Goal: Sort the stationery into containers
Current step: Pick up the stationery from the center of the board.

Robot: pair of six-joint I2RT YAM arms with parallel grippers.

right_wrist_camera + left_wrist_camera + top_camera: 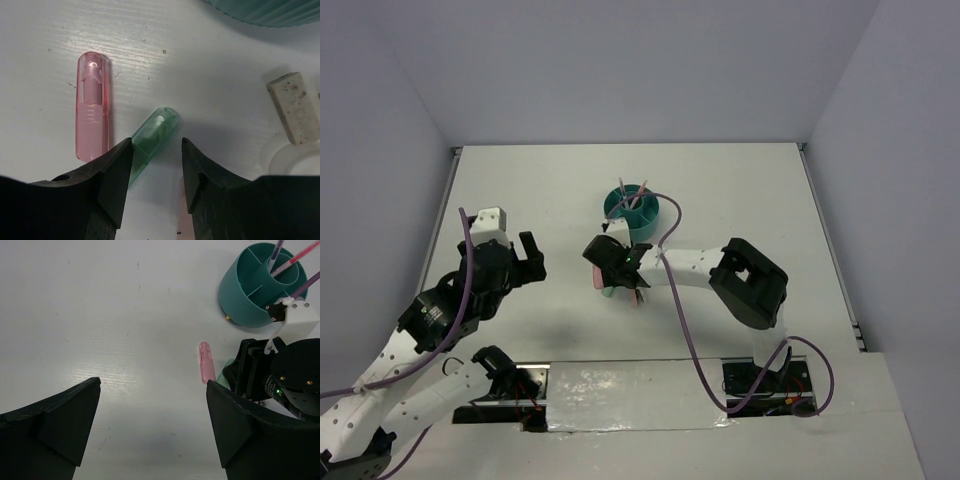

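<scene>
Right wrist view: I log my right gripper [157, 145], jaws half spread astride the green capsule [160, 125], the pink capsule [92, 107] just beside it. Left gripper [153, 384]: jaws wide, holding nothing. Teal organiser [245, 300] nearby, pens [291, 261] inside.

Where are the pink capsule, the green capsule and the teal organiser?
pink capsule [92, 110]: right wrist view, middle of its body.
green capsule [157, 130]: right wrist view, its rounded upper half.
teal organiser [239, 304]: left wrist view, ribbed outer wall.
</scene>
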